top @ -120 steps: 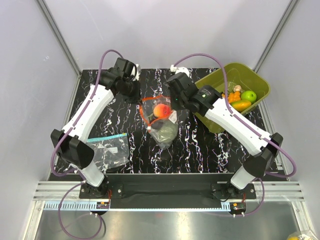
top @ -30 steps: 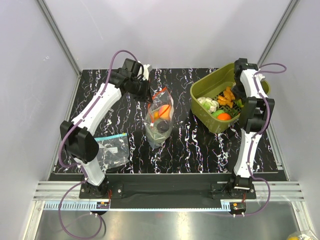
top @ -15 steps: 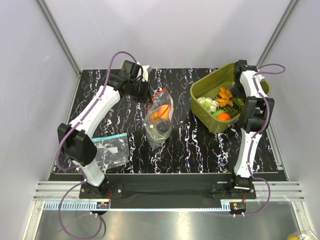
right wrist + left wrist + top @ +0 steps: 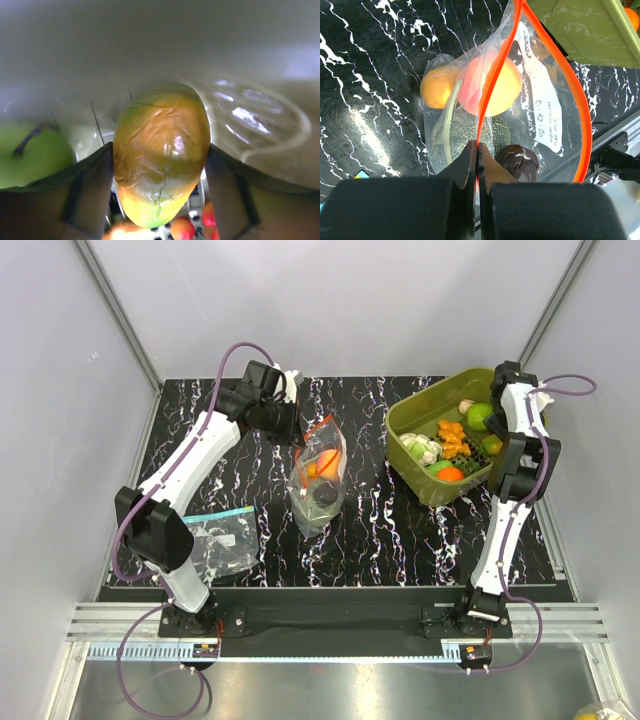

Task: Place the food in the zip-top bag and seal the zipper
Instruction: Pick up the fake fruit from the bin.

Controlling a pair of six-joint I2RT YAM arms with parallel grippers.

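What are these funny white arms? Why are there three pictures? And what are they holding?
These are two robot arms, a left arm and a right arm, bolted to a black marbled table. Each ends in a two-finger gripper, like a pinching hand. One picture looks down from a camera above. The other two come from little cameras on the wrists. On the table lie a clear zip-top bag with a red-orange zipper, another clear bag with a teal strip, and an olive-green tub of toy food. The left gripper is pinched shut on the zipper. An orange, a peach and a netted melon are already inside. The right gripper, down in the tub, holds a yellow-green toy fruit.
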